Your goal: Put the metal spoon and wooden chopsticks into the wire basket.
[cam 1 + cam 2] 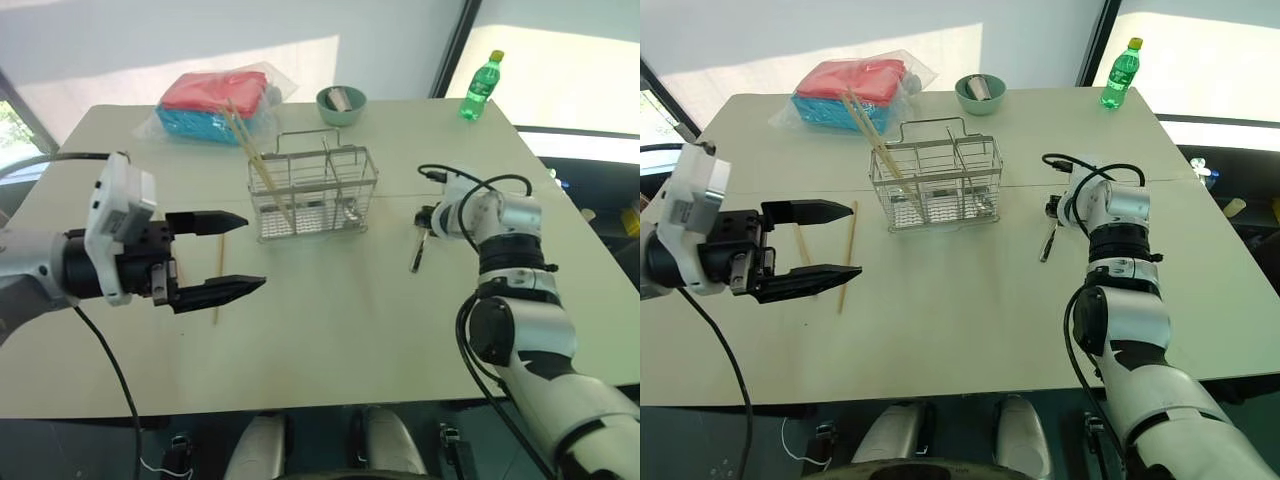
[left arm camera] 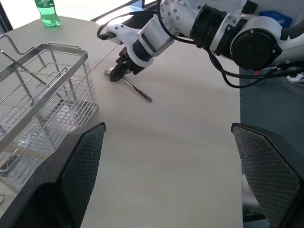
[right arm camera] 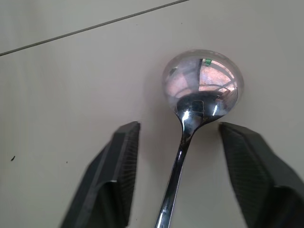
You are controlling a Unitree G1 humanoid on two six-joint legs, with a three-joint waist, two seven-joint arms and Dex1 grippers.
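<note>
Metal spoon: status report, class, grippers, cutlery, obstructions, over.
Right gripper fingers open, straddling metal spoon on table. Left gripper open, empty. Two wooden chopsticks in wire basket, two on table. Nothing blocking.

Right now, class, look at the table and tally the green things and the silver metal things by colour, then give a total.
Green: 2, the round bowl and the plastic bottle
Silver metal: 3, the wire basket and two metal spoons
Total: 5
</note>
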